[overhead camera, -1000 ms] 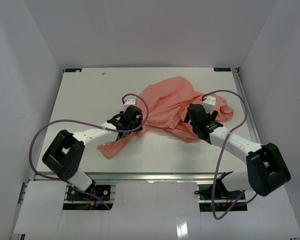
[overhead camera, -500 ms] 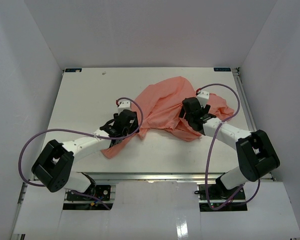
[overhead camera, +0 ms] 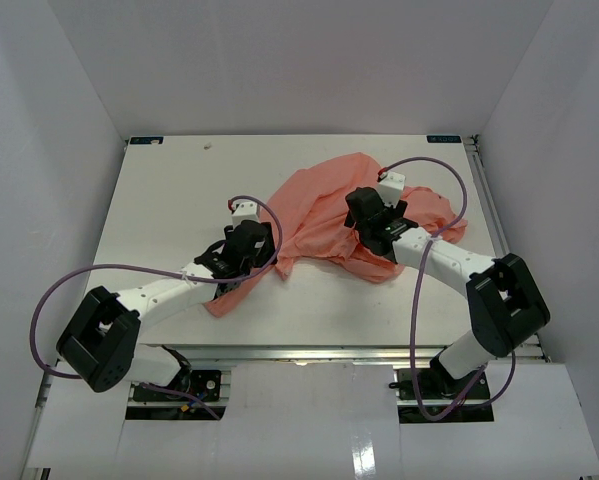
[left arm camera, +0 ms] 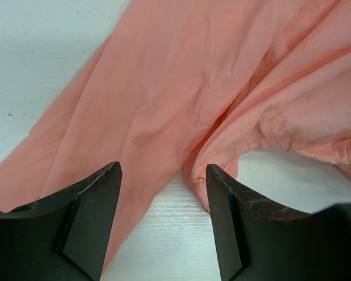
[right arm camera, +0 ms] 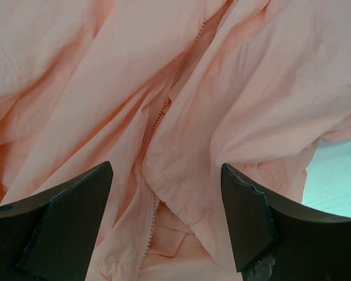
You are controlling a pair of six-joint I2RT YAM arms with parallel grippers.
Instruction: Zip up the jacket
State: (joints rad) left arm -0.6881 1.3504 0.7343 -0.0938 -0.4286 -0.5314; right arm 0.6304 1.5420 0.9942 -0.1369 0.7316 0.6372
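The salmon-pink jacket [overhead camera: 324,205] lies crumpled on the white table, a sleeve reaching to the front left. My left gripper [overhead camera: 262,243] is open over that sleeve; in the left wrist view [left arm camera: 163,175] the sleeve [left arm camera: 134,99] and a hemmed edge [left arm camera: 222,155] lie just ahead of the fingertips, bare table between the fingers. My right gripper [overhead camera: 362,208] is open above the jacket's middle; in the right wrist view [right arm camera: 166,175] a line of zipper teeth [right arm camera: 153,126] and a folded hem [right arm camera: 181,202] lie between the fingers. Neither gripper holds anything.
White walls close in the table [overhead camera: 169,200] on the left, back and right. Purple cables loop from both arms over the table, one [overhead camera: 449,200] across the jacket's right part. The table's front edge [overhead camera: 299,347] runs just before the arm bases.
My right gripper has moved up and to the left onto the middle of the jacket. My left arm has shifted slightly, its gripper staying over the sleeve.
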